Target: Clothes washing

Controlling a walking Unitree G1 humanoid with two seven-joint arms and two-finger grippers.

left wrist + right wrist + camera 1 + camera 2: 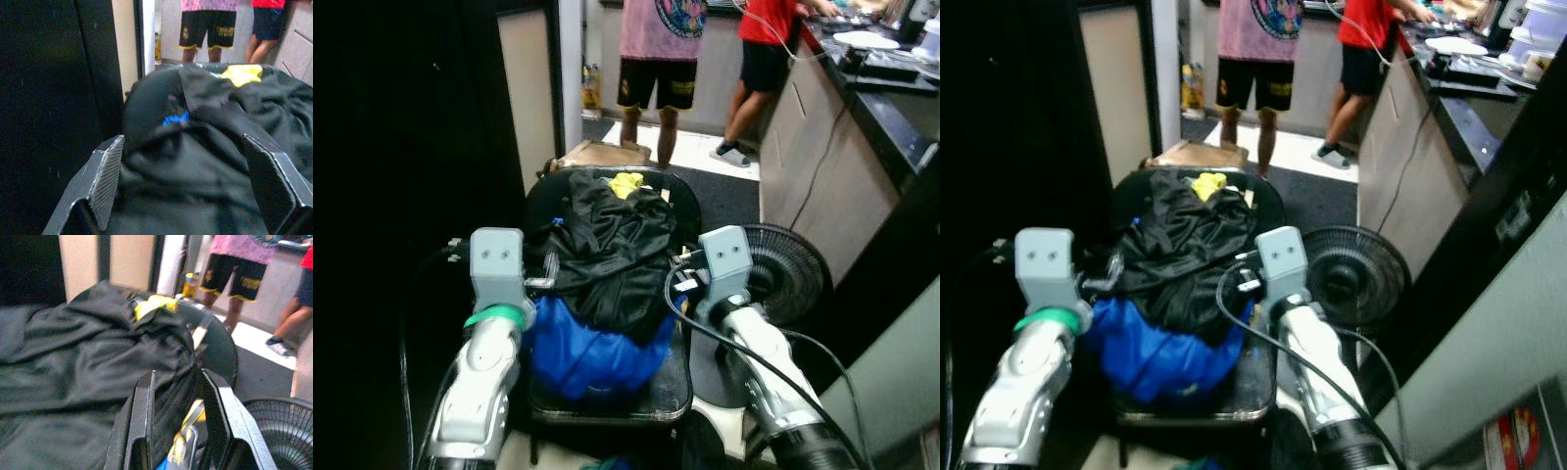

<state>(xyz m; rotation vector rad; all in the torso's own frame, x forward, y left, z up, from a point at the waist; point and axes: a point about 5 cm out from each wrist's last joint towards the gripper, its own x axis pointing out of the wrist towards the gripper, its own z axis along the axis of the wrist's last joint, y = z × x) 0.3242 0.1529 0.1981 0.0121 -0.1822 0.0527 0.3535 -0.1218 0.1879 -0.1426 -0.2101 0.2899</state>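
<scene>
A pile of clothes sits on a black chair point(681, 202): a black garment point(612, 245) on top, a blue garment point(592, 357) under it at the front, and a small yellow piece point(626, 183) at the back. My left gripper point(182, 147) is open at the pile's left side, its fingers point(108, 171) spread wide over the black cloth. At the pile's right side my right gripper point(177, 377) has its fingers point(143, 416) partly open, holding nothing. Something yellow and blue shows low between them.
A black floor fan point(788, 269) stands close to the chair's right side. A dark panel point(411, 196) fills the left. Two people point(661, 49) point(764, 49) stand beyond the chair by a dark kitchen counter point(891, 108). A cardboard box point(597, 154) lies behind the chair.
</scene>
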